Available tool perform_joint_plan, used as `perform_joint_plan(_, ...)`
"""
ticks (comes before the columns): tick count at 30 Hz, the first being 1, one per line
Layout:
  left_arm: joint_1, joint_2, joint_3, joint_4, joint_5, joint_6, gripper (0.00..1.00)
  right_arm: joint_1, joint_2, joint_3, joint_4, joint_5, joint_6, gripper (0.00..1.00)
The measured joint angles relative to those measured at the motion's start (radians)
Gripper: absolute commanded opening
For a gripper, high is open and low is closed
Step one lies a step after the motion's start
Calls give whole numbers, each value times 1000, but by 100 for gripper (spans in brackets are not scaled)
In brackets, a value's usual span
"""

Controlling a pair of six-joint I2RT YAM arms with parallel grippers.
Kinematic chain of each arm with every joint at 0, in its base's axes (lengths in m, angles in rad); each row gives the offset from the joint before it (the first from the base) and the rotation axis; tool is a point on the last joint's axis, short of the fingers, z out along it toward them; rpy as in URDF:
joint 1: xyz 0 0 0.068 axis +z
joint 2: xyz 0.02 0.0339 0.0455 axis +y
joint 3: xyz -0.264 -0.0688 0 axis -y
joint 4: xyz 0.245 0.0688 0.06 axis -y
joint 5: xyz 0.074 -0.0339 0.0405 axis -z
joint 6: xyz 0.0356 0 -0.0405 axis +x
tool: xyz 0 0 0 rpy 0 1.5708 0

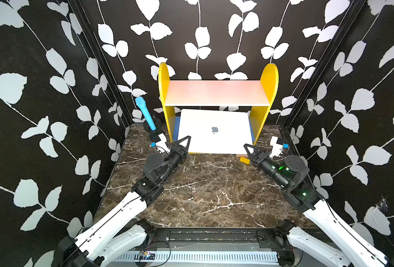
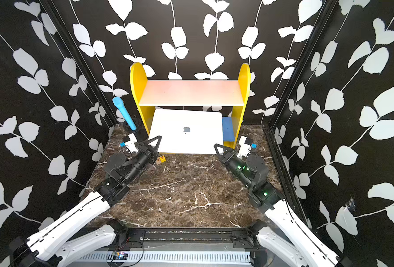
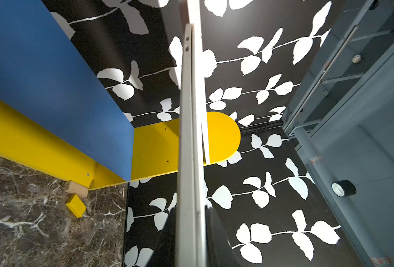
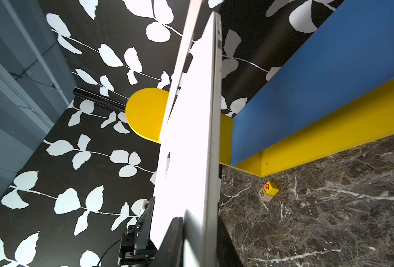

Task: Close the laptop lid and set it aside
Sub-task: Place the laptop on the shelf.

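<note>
A dark marbled counter [image 1: 203, 189] carries a yellow shelf unit [image 1: 270, 92] at twelve o'clock, its pale upper board [image 1: 216, 92] bare. The laptop [image 1: 214, 136] sits between the unit's sides and above the blue lower shelf [image 2: 228, 129], which looks empty where it shows. The lid [image 2: 186, 138] is down and logo-up, and the far edge is just in front of the upper board. The laptop's long axis runs nine to three o'clock.

The left fingers [image 3: 216, 238] are clamped narrow on the near corner at seven o'clock, the right fingers [image 4: 171, 242] likewise at five o'clock. Neither arm is nearer. The near edge is raised off the counter; whether the far edge rests on the blue shelf cannot be told.

The lid appears shut, so setting the laptop aside likely remains, and uneven travel between the arms could twist it. A blue microphone [image 1: 145, 113] leans at ten o'clock. A yellow block [image 1: 244, 160] and a numbered block [image 2: 161, 159] lie below the near corners.
</note>
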Motion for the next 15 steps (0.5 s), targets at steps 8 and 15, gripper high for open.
perform_joint_plan(8,1,21,74,-13,4,31,9,0,25,65,0,-2,-19,0)
perform_joint_plan(15,22,60,131,-10,16,34,9,-1,62,133,-16,4,-42,0)
